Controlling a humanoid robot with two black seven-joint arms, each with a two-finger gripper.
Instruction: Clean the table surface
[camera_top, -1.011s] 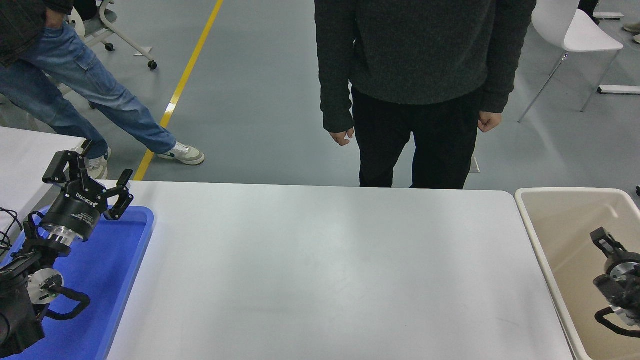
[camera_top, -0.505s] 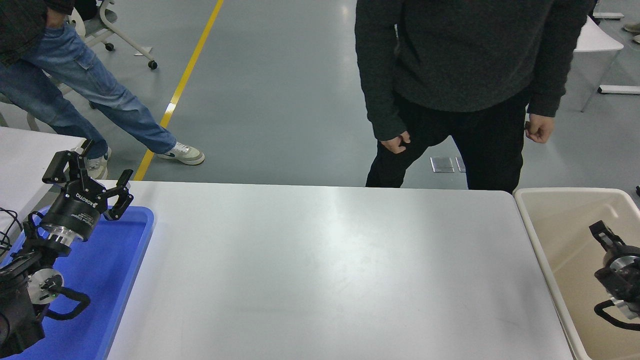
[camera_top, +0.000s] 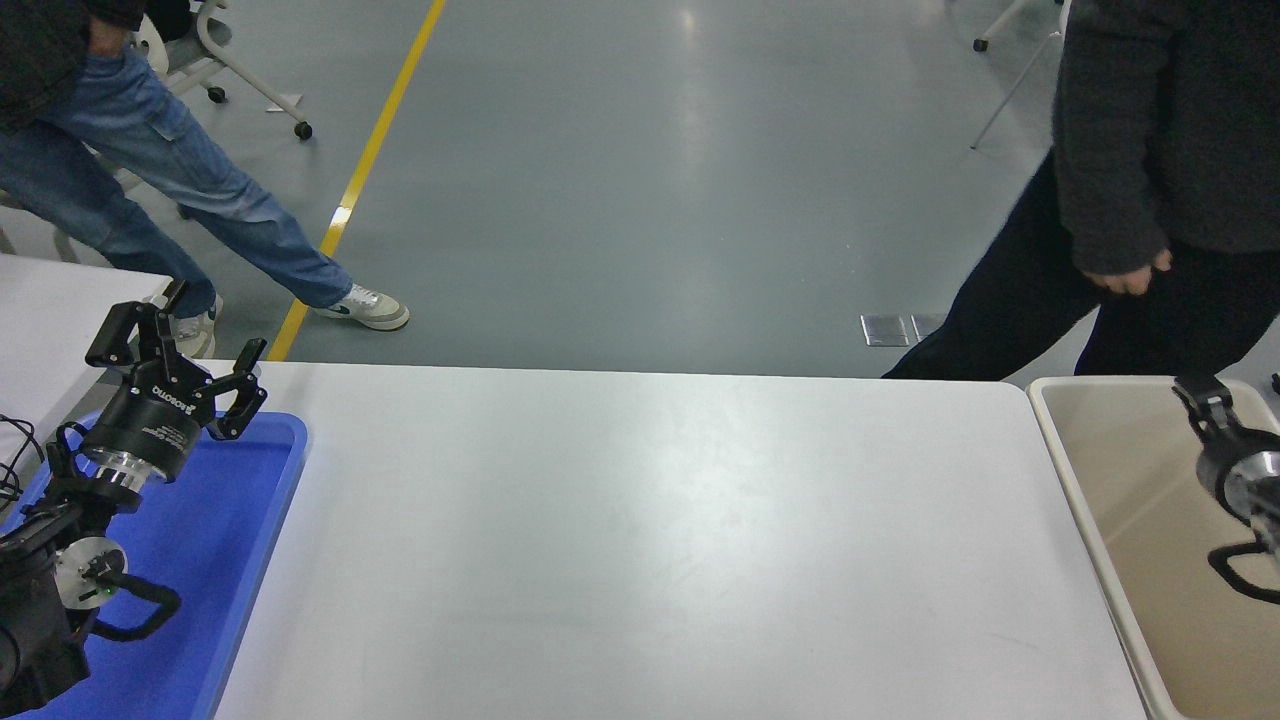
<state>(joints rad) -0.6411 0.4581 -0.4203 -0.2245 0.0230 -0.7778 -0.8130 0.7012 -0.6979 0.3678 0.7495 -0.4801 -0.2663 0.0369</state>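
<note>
The table surface (camera_top: 660, 540) is a wide, plain white tabletop with nothing lying on it. My left gripper (camera_top: 180, 350) is parked at the lower left, above the far end of a blue tray (camera_top: 225, 540), with its fingers spread open and empty. My right gripper (camera_top: 1205, 400) shows at the right edge, raised over the beige bin (camera_top: 1120, 500). Only one side of it is in view, so its state cannot be made out.
A person in dark clothes (camera_top: 1150, 200) stands at the far right beyond the table, by the bin. Another person in blue jeans (camera_top: 160, 180) stands at the far left. A second white table (camera_top: 50, 310) lies at the left edge.
The person in dark clothes has walked from the table's middle to the far right. My right gripper has risen and moved away over the bin. The left arm has not moved.
</note>
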